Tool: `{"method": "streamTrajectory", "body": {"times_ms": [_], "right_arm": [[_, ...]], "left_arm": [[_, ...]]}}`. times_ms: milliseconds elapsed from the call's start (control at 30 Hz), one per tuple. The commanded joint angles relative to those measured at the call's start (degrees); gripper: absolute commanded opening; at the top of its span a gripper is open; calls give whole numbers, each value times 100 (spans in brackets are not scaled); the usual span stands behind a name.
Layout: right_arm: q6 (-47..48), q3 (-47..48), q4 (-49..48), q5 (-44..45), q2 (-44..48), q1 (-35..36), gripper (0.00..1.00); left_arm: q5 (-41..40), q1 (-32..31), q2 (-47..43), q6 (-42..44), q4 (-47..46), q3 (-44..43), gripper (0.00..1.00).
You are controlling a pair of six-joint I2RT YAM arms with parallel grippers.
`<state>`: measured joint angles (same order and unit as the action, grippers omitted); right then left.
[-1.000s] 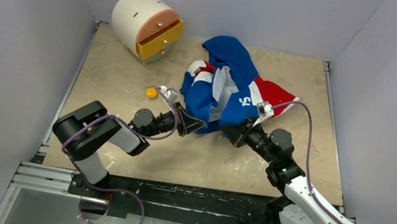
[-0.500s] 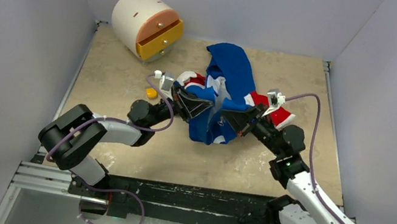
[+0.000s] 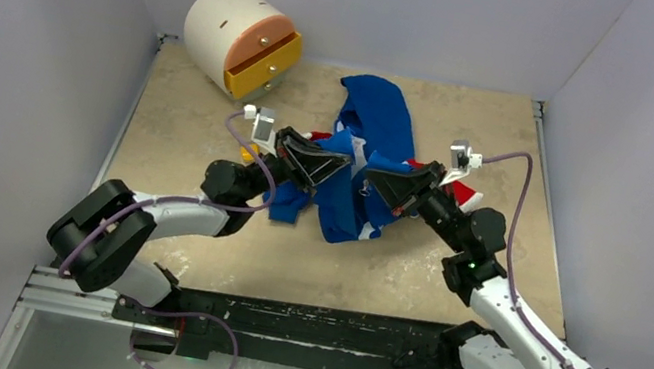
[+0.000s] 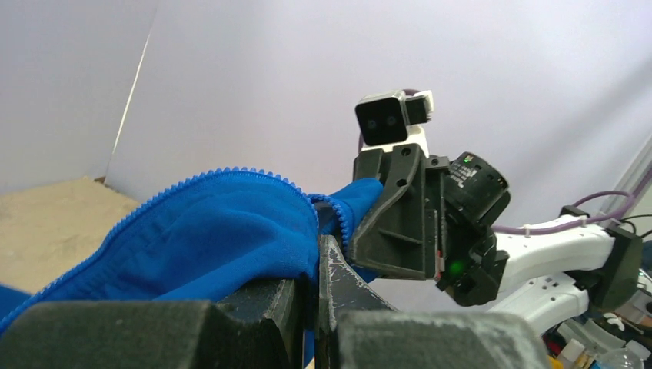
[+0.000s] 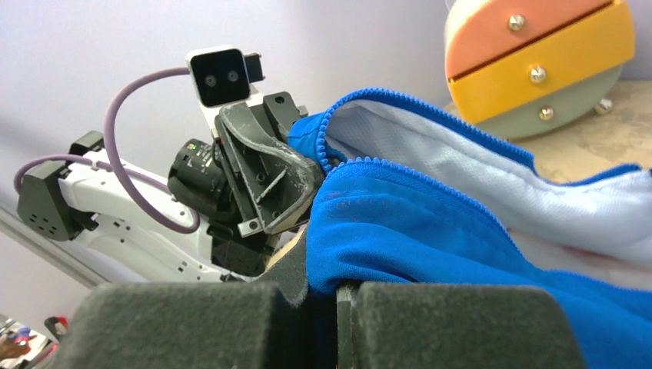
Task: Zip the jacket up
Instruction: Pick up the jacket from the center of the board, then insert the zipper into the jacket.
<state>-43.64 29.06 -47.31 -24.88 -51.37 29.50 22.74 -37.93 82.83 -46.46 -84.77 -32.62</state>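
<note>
The royal-blue jacket (image 3: 364,151) with white and red panels hangs lifted above the middle of the table, its lower part bunched below. My left gripper (image 3: 339,163) is shut on one front edge of the jacket. My right gripper (image 3: 375,175) is shut on the other front edge, facing the left one a short way apart. In the left wrist view the blue zipper teeth (image 4: 231,174) run along the held fabric edge, and the fingertips (image 4: 332,261) pinch the cloth. In the right wrist view the blue fabric (image 5: 430,231) drapes over the closed pads, with the pale lining (image 5: 461,165) behind.
A white cylinder with orange and yellow drawers (image 3: 245,40) stands at the back left. A small yellow block (image 3: 247,152) lies partly hidden behind my left arm. White walls close in the table on three sides.
Both grippers have risen with the jacket's front edges held, lifting it off the table. The jacket's red and white panels have folded in behind the blue fabric.
</note>
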Motion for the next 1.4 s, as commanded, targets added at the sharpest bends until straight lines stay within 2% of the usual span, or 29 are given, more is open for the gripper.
{"method": "streamTrajectory", "body": {"times_ms": [0,67,267,900,1367], "right_arm": [[-316,342,-1289,-57,-102,-12,0],[-440,347,-1701,-136,-162,-12,0],[-513,594,-2037,-473,-248,-14,0],[-919,679,-2229,-515,-513,-11,0],[-1099,620,-2397,-660,-500,-14,0]], "left_arm": [[272,1,-328,-318,-1413,-391,0],[395,-16,-391,-382,-1413,-468,0],[634,-87,-503,-373,-1410,-565,0],[751,-219,-583,-331,-1410,-707,0],[490,-215,-665,-165,-1413,-626,0]]}}
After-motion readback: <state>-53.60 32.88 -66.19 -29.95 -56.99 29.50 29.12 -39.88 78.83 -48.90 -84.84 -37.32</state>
